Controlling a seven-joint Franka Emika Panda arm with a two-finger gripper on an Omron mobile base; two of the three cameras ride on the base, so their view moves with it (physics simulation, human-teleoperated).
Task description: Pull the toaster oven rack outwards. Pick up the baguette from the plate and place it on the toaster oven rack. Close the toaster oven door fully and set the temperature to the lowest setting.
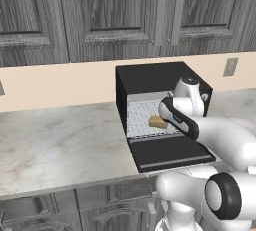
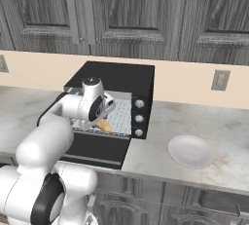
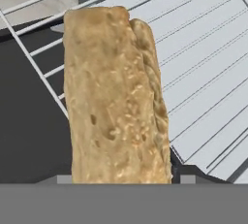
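Observation:
The black toaster oven (image 1: 150,75) (image 2: 116,75) stands on the counter with its door (image 1: 167,152) (image 2: 97,148) dropped open and flat. The silver wire rack (image 1: 142,117) (image 2: 121,114) (image 3: 203,48) lies in the grey cavity. My gripper (image 3: 124,178) (image 2: 103,118) reaches into the opening and is shut on the tan baguette (image 3: 114,97) (image 1: 157,121) (image 2: 104,125). The loaf sits low over the rack's front part, near the rack's edge by the dark door. The fingertips are mostly hidden behind the loaf. The pale round plate (image 2: 190,151) lies bare on the counter right of the oven.
Three small knobs (image 2: 139,118) run down the oven's right front. Dark wood cabinets (image 1: 125,10) hang above, and a wall outlet (image 2: 220,80) sits on the beige backsplash. Marble counter (image 1: 55,140) stretches left of the oven.

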